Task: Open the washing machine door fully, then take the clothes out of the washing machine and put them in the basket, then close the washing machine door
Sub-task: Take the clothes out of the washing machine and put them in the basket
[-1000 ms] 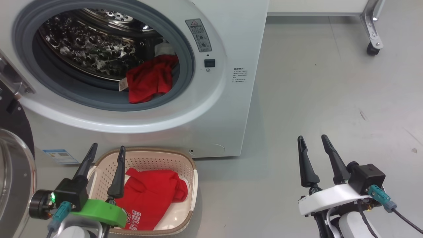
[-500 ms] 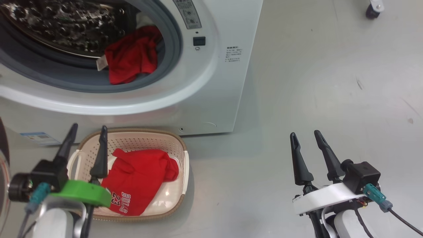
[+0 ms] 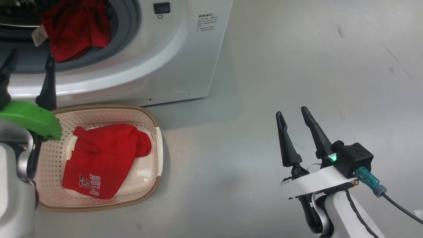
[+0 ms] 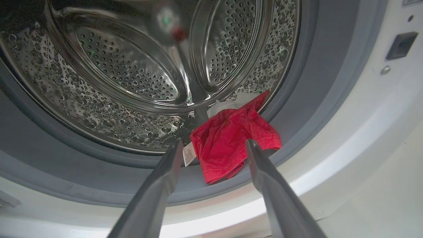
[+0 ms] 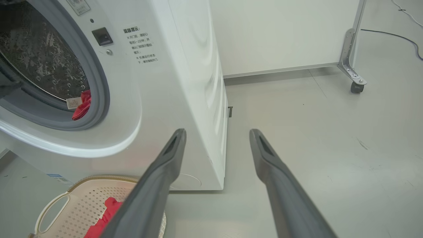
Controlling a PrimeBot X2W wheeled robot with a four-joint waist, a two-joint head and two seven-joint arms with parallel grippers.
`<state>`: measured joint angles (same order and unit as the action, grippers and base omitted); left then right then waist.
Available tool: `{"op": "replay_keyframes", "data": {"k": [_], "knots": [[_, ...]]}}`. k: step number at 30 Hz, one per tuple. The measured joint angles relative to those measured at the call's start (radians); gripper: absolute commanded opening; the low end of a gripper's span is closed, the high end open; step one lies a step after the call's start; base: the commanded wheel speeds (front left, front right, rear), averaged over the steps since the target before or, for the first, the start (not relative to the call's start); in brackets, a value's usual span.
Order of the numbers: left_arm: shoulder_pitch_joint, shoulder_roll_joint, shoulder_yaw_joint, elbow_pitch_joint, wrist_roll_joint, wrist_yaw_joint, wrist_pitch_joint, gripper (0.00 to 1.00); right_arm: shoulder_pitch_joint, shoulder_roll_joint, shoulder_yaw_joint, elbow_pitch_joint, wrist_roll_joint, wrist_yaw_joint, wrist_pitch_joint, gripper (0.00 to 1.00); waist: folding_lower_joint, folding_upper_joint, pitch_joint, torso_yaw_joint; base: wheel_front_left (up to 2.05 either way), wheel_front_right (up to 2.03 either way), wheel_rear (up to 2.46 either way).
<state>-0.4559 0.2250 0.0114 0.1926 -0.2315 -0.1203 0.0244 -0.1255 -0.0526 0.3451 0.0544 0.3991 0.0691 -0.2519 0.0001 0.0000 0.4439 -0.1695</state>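
Observation:
The white washing machine stands with its drum mouth uncovered; its door is out of view. One red garment with a white label hangs over the grey rubber ring at the drum's lower right edge. Another red garment with white lettering lies in the cream basket on the floor before the machine. My left gripper is open and empty, its fingers pointing at the hanging garment from a short way off. My right gripper is open and empty above the bare floor, well to the right.
The basket sits right against the machine's lower front. A white panel on a metal leg with a caster stands at the back right. Grey floor spreads to the right of the machine.
The head camera has tilted down and turned right, shifting the whole picture. My left gripper has moved forward from above the basket toward the drum mouth's lower rim.

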Motion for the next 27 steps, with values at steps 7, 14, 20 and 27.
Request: {"op": "replay_keyframes", "data": {"k": [7,14,20,27], "knots": [[-0.129,0.030,0.017,0.050,-0.002,0.000,0.099,1.00,-0.041,0.002,0.018,0.000,0.001,0.000,0.000,1.00,0.0000,0.0000,0.074,-0.052,0.00,0.00,0.00],[-0.244,0.064,0.029,0.136,-0.012,0.001,0.195,1.00,-0.076,0.003,0.042,-0.002,0.026,0.000,0.000,1.00,0.0000,0.0000,0.139,-0.105,0.00,0.00,0.00],[-0.303,0.112,0.044,0.196,0.004,0.005,0.222,1.00,-0.097,0.004,0.056,-0.002,0.041,-0.002,0.000,1.00,0.0000,0.0000,0.174,-0.139,0.00,0.00,0.00],[-0.346,0.145,0.055,0.274,0.013,0.019,0.252,1.00,-0.115,0.004,0.069,-0.002,0.050,-0.012,0.000,1.00,0.0001,0.0000,0.198,-0.168,0.00,0.00,0.00]]}}
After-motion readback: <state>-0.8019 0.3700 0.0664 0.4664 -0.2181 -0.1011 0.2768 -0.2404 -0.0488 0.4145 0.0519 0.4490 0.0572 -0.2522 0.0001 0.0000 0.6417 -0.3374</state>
